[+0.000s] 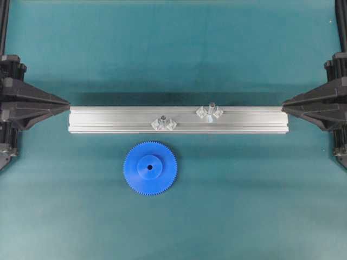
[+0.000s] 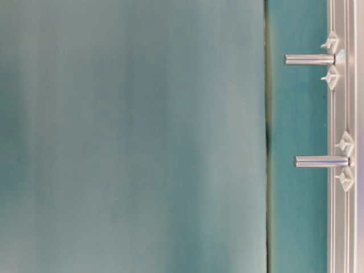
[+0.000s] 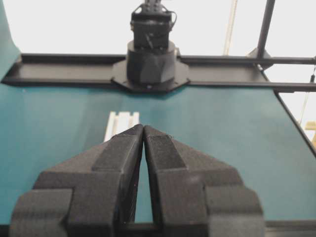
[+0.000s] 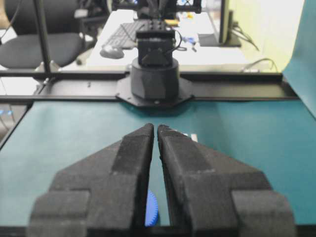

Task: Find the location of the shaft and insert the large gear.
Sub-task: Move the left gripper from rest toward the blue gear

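The large gear (image 1: 150, 168), a bright blue toothed disc with a raised hub, lies flat on the teal mat in front of the rail. A sliver of the gear (image 4: 152, 210) shows low between the right fingers. The shaft (image 1: 211, 109), the silvery pin between two clear mounts, stands on the rail right of centre. My left gripper (image 1: 68, 103) (image 3: 143, 127) is shut and empty, its tips at the rail's left end. My right gripper (image 1: 283, 103) (image 4: 156, 127) is shut and empty at the rail's right end.
An aluminium rail (image 1: 108, 119) (image 3: 121, 123) runs across the middle of the mat between both grippers. A dark-topped pin (image 1: 162, 120) with clear mounts stands left of the shaft. In the table-level view the rail (image 2: 341, 227) stands on end with both pins pointing left.
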Controlling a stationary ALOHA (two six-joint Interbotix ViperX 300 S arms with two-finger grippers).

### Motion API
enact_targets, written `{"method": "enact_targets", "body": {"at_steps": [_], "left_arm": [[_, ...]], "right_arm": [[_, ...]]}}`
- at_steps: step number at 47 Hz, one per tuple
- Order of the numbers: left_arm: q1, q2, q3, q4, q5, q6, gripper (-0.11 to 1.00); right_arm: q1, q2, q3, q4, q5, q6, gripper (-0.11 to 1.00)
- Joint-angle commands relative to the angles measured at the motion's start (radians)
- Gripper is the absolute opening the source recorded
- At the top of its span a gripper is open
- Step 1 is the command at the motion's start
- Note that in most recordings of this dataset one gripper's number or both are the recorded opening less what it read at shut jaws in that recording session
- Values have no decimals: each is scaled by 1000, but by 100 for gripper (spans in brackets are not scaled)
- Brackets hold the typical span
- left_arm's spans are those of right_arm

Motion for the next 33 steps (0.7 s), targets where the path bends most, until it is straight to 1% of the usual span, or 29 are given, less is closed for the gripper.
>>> {"method": "enact_targets", "body": {"at_steps": [1,3,4,5,7,9,14,21,29,33], "left_arm": [[-5,2,6,14,3,-2,11],[-5,-3,9,12,12,-2,9],[-5,-3,11,12,17,-2,6],[-5,-5,11,12,21,-2,2],[-5,-5,9,12,31,-2,-1],[-5,-5,5,14,40,-2,-1],[-8,-5,-2,12,66,-3,-1],[-17,3,-14,12,112,-6,-1],[-23,41,-49,12,238,-21,-1],[-28,69,-67,12,249,-21,-1]], "right_arm": [[-12,12,11,5,-11,0,16],[-25,6,25,12,-12,6,18],[-29,5,32,18,-12,11,18],[-31,2,40,26,-12,15,16],[-31,-5,48,37,-12,29,10],[-34,-9,55,41,-14,46,5],[-44,-15,57,40,2,84,0],[-48,-15,52,40,51,92,0],[-48,-15,34,41,152,98,0],[-48,-15,25,41,198,103,0]]}}
